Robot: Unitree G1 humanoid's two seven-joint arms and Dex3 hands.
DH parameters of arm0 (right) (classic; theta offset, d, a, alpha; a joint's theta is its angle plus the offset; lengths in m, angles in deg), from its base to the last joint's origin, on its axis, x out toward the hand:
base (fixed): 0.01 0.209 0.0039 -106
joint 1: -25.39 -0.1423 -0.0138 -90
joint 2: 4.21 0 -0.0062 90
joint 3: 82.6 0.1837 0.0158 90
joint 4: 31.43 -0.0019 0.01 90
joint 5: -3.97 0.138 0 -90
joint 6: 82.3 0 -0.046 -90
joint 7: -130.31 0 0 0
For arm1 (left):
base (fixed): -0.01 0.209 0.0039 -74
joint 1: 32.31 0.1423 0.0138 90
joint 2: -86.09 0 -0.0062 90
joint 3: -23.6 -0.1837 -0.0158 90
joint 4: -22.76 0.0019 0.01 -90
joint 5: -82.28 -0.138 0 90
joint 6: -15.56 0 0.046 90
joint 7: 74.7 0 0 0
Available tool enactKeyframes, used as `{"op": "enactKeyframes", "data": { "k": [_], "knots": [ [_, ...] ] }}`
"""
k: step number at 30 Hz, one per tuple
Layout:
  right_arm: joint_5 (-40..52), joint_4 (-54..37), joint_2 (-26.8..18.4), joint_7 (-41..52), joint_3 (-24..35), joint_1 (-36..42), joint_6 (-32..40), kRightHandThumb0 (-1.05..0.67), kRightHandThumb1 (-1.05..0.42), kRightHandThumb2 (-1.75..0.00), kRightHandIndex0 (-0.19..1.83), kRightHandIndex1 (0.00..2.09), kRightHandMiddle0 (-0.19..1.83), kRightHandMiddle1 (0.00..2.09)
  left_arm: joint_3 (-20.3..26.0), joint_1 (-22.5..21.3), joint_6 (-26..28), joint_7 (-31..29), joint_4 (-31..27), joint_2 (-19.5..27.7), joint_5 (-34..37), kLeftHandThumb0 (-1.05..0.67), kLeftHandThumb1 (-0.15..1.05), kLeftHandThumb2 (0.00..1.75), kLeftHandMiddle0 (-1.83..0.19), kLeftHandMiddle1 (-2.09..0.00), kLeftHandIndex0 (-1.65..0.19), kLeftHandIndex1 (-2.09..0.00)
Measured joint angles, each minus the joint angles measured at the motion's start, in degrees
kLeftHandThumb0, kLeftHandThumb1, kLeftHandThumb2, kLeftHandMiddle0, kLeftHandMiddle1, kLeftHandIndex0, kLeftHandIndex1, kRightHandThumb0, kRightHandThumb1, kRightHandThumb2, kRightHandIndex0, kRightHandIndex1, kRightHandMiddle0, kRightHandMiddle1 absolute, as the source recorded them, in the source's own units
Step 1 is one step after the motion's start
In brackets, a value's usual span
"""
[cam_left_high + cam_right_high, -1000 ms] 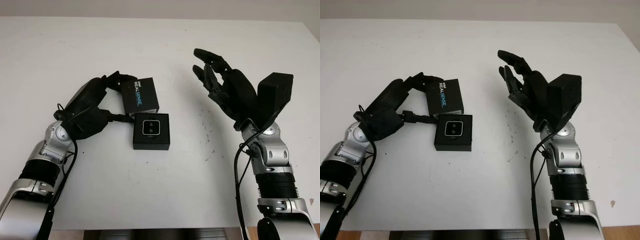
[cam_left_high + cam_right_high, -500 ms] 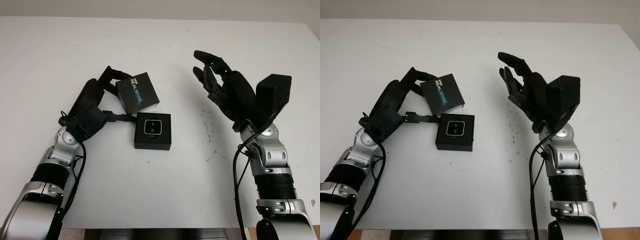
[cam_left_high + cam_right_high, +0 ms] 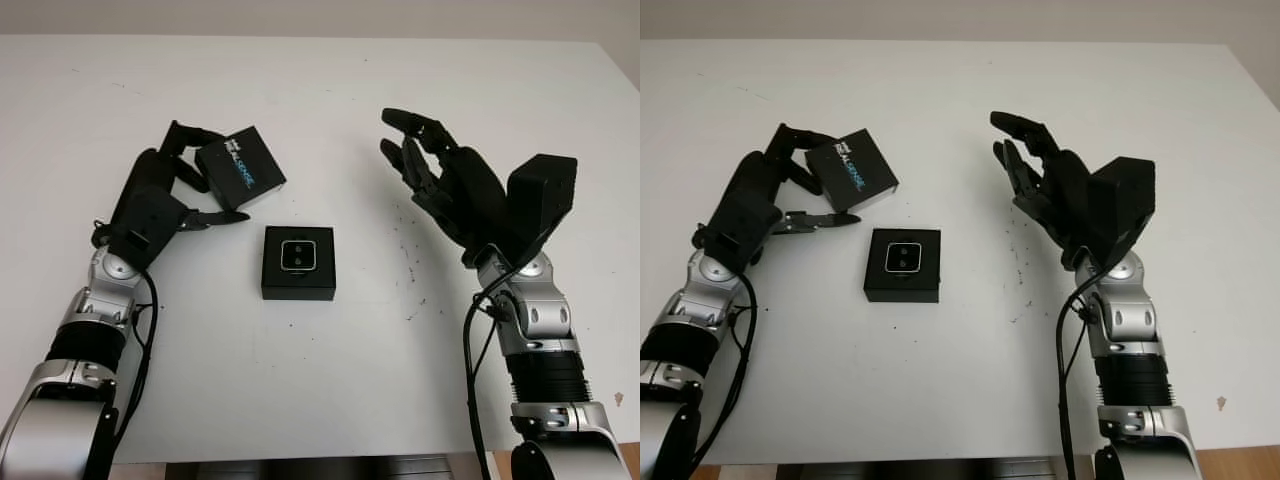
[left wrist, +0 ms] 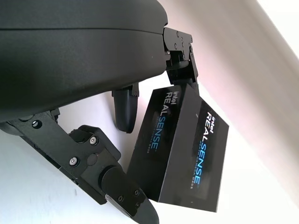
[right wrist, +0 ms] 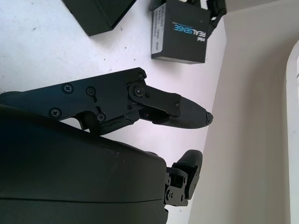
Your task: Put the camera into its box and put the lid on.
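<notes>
**Lid in my left hand, box waiting on the table**

My left hand (image 3: 165, 200) is up off the table on the left side, pinching the black lid (image 3: 239, 173). The fingers (image 4: 126, 109) close on it from opposite edges, and in the left wrist view I can read the white and blue lettering on its top and side. The lid is tilted, one corner pointing away from me, and it hangs above the white table (image 3: 330, 390), beyond and to the left of the box.

The box (image 3: 298, 263) lies flat on the table near the middle, just below and to the right of the lid, not touching it. It is a black square tray, open on top, and the camera (image 3: 297, 254) sits inside it, a small dark square face with a pale rim and two grey lenses.

My right hand (image 3: 440, 180) is raised on the right side, well apart from the box, palm turned toward the middle of the table. It holds nothing and is open. In the right wrist view I see its fingers (image 5: 184, 114) with the lid and a corner of the box beyond them.

A few small dark specks mark the table between the box and my right arm.
</notes>
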Motion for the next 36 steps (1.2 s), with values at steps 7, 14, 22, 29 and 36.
{"op": "enactKeyframes", "data": {
  "k": [7, 14, 22, 29, 36],
  "knots": [
    [0.2, 0.0, 0.4, 0.2, 0.0, 0.1, 0.0, -0.53, -1.05, -0.61, 0.20, 0.06, -0.18, 0.85, 3.0, -0.1, 3.8, -3.7, -9.2, 0.5, 4.8, -0.28, 1.05, 0.25, -0.22, -1.80, -0.16, -1.51],
    [0.3, 0.0, 0.6, 0.3, 0.0, 0.4, -0.1, -0.53, -1.05, -0.61, 0.20, 0.06, -0.19, 0.87, 3.5, -3.3, 0.9, -10.2, -3.4, 1.8, 6.7, -0.43, 1.05, 0.31, -0.40, -1.87, -0.25, -1.75],
    [0.2, 0.0, 0.6, 0.3, -0.1, 0.4, -0.4, -0.54, -1.05, -0.62, 0.19, 0.05, -0.19, 0.85, 3.6, 1.0, 5.4, -23.4, -18.8, 2.5, 13.7, -0.31, 1.05, 0.40, -0.38, -1.91, -0.29, -1.80],
    [0.2, 0.0, 0.6, -0.3, -0.1, 0.4, -0.3, -0.55, -1.05, -0.61, 0.20, 0.06, -0.18, 0.85, 3.3, 3.7, 9.1, -29.6, -24.5, 2.6, 15.1, -0.29, 1.05, 0.39, -0.46, -1.98, -0.34, -1.79],
    [0.5, 0.0, 0.6, -0.5, 0.1, 0.4, -0.2, -0.54, -1.05, -0.61, 0.21, 0.06, -0.16, 0.84, 3.0, 9.1, 17.1, -32.7, -33.8, 2.6, 17.2, -0.27, 1.05, 0.37, -0.40, -2.07, -0.35, -1.77]
  ]
}}
